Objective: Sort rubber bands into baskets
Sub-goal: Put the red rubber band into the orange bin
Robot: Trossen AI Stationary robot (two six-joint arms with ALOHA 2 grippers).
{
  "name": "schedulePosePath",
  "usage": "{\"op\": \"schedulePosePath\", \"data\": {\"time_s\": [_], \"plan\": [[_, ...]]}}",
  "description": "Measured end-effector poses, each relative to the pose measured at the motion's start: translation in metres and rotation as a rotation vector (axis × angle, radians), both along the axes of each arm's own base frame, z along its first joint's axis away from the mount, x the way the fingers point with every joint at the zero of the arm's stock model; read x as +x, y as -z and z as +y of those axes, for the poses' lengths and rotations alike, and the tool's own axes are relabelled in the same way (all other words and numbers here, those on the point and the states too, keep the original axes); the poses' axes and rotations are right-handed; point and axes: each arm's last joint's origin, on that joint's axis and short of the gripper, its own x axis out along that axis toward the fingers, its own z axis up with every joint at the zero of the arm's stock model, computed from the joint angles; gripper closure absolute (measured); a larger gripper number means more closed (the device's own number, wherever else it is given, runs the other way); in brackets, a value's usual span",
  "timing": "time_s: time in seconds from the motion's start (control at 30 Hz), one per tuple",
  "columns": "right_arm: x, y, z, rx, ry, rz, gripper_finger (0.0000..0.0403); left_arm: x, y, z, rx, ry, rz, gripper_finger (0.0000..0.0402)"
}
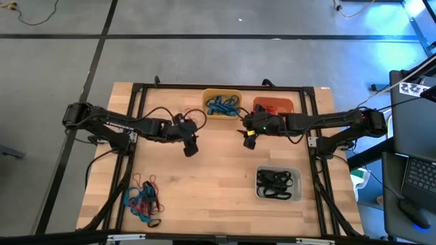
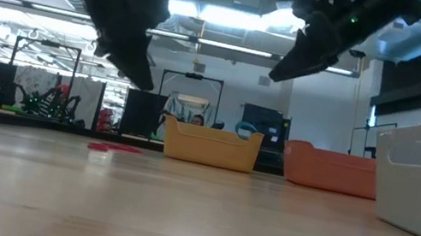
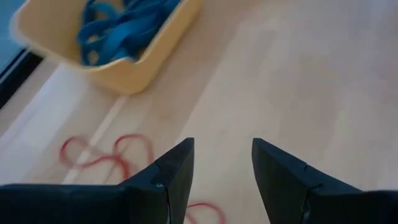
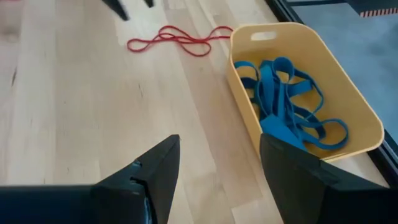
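On the light wooden table (image 1: 218, 184) we see three small plastic tubs: the yellow basket (image 1: 222, 103) with blue rubber bands (image 4: 283, 99), the orange basket (image 1: 274, 106), and the pale grey translucent basket (image 1: 278, 184) with black bands. A mixed pile of loose bands (image 1: 144, 201) lies at the near left corner, and red loops (image 4: 177, 38) lie beside the yellow basket. We find the left gripper (image 3: 222, 163) and right gripper (image 4: 219, 162) both open and empty above the table, near the yellow basket.

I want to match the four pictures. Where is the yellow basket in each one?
High view: yellow basket at the table's far edge, centre.
Low view: yellow basket at the far end, centre.
Left wrist view: upper left.
Right wrist view: right side.
Shared landmark: blue rubber bands inside it.
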Motion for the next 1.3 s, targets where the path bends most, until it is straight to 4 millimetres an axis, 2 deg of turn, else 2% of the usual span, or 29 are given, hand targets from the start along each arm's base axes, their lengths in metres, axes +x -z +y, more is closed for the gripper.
{"op": "schedulePosePath", "data": {"time_s": [0.17,0.47,0.7,0.97,1.17,1.3], "plan": [[0.001,-0.001,0.000,0.001,0.005,-0.012,0.0181,-0.004,0.004,0.010,-0.028,-0.150,-0.015,0.0243],[0.004,0.003,-0.001,-0.012,0.023,-0.006,0.0181,-0.021,0.029,0.021,-0.117,-0.317,0.007,0.0243],[0.011,0.016,-0.002,-0.011,0.024,0.034,0.0181,-0.021,0.046,0.023,-0.215,-0.347,0.068,0.0243],[0.012,0.016,-0.002,-0.029,0.031,0.036,0.0181,-0.012,0.077,0.029,-0.272,-0.393,0.148,0.0243],[0.012,0.016,-0.002,-0.037,0.024,0.041,0.0181,-0.007,0.082,0.034,-0.297,-0.383,0.144,0.0244],[0.012,0.016,-0.002,-0.039,0.022,0.041,0.0181,-0.008,0.081,0.035,-0.293,-0.359,0.155,0.0268]]}}
